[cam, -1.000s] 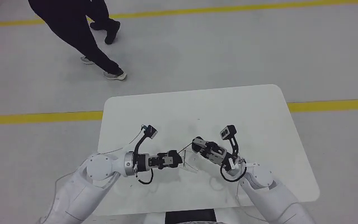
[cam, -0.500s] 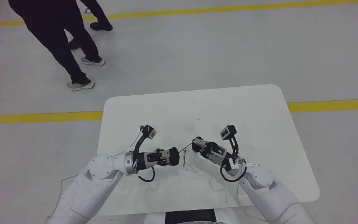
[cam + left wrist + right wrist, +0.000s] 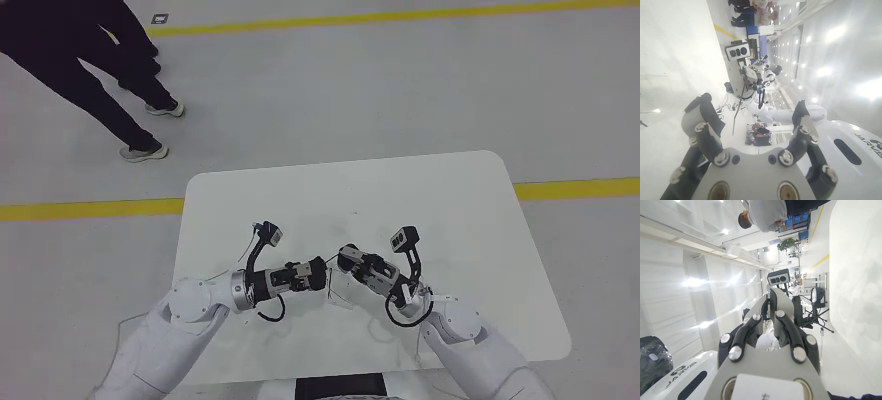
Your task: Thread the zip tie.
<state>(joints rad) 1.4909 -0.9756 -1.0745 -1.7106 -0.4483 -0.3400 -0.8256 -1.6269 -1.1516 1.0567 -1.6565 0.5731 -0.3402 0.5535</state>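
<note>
The zip tie is seen as a thin dark strip clamped at one end in the closed right end effector. Its free length stands out in the air above the desk and points toward the left end effector, whose fingers are spread wide apart with nothing between them. In the top view the two end effectors are held tip to tip, near each other over the front part of the desk, and the strip shows there as a thin dark line between them. The tie is judged to be very light, narrow and springy: stiff enough to hold a line over a short span, yet easily bowed or twisted if pushed on the end. Its smooth plastic is expected to slip in a loose pinch, so a firm hold across the flat faces is called for. The free tail is best taken close to its tip, so that little unsupported length is left to wander when it is steered into the head's slot. Whether the head lies inside the right grip cannot be told.
</note>
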